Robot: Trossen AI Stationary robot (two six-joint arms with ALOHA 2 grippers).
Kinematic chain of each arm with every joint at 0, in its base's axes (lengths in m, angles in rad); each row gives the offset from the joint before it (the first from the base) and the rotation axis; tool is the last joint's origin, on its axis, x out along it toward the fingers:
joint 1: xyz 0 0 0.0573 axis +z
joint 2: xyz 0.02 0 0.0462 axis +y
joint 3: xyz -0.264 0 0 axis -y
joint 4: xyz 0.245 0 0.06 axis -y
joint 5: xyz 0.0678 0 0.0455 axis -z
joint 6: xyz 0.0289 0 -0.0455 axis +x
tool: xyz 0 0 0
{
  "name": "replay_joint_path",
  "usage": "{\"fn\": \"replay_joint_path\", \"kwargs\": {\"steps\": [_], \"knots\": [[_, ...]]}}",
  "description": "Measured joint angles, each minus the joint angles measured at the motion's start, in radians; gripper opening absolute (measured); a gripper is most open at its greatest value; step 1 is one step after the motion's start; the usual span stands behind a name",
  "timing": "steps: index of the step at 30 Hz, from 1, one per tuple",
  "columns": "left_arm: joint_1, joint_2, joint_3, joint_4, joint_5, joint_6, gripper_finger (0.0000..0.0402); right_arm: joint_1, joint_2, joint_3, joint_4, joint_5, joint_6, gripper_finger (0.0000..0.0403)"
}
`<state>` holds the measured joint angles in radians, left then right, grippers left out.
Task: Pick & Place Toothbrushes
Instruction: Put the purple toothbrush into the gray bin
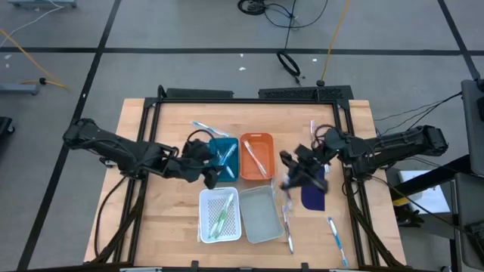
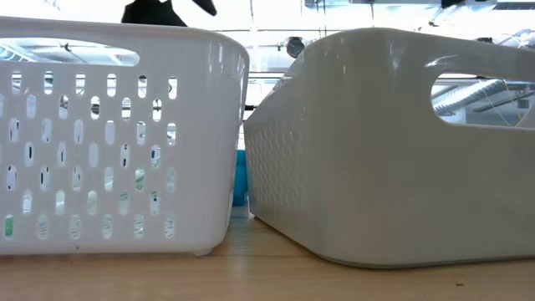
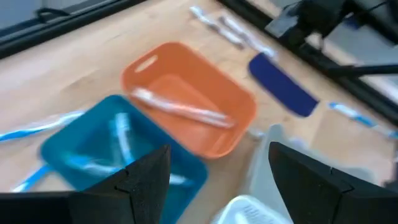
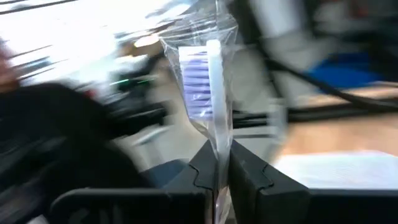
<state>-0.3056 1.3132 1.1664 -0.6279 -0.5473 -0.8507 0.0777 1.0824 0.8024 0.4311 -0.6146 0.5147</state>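
Observation:
My right gripper (image 1: 293, 178) hovers between the orange tray (image 1: 256, 156) and the dark blue pad (image 1: 312, 195), shut on a white toothbrush in a clear wrapper (image 4: 208, 81). My left gripper (image 3: 214, 180) is open above the teal tray (image 3: 118, 155), touching nothing. Light blue toothbrushes (image 3: 121, 140) lie in the teal tray, an orange-and-white one (image 3: 183, 111) in the orange tray (image 3: 186, 99), and green ones (image 1: 220, 219) in the white perforated tray. Loose toothbrushes lie flat on the table at the far side (image 1: 203, 128) and at the near right (image 1: 333, 233). My right gripper pinches the wrapped toothbrush by its neck (image 4: 219, 152), just below the head, between its two fingers (image 4: 205, 168). The head with purple bristles (image 4: 198, 84) sticks out forward past the fingertips. The handle behind the fingers is hidden by the gripper.
Four small trays stand mid-table: teal (image 1: 224, 157), orange, white perforated (image 1: 219, 214) and grey (image 1: 262, 213). In the low view the white tray (image 2: 109, 134) and the grey tray (image 2: 393, 142) fill the foreground. A black frame rail (image 1: 249, 101) runs along the far edge.

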Motion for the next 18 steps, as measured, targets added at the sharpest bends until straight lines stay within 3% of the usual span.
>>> {"fn": "replay_joint_path", "kwargs": {"steps": [3, 8, 18], "knots": [[-0.012, -0.014, 0.0, -0.022, -0.006, 0.0, 0.0271, 0.024, 0.0, 0.0, 0.104, -0.131, 0.021, 0.0011], [-0.025, -0.027, 0.0, -0.026, -0.013, 0.005, 0.0271, 0.049, 0.0, 0.0, 0.147, -0.138, 0.05, 0.0011], [-0.034, -0.058, -0.019, -0.017, -0.022, 0.074, 0.0271, 0.072, 0.008, 0.0, -0.118, 0.244, 0.094, 0.0011]]}}
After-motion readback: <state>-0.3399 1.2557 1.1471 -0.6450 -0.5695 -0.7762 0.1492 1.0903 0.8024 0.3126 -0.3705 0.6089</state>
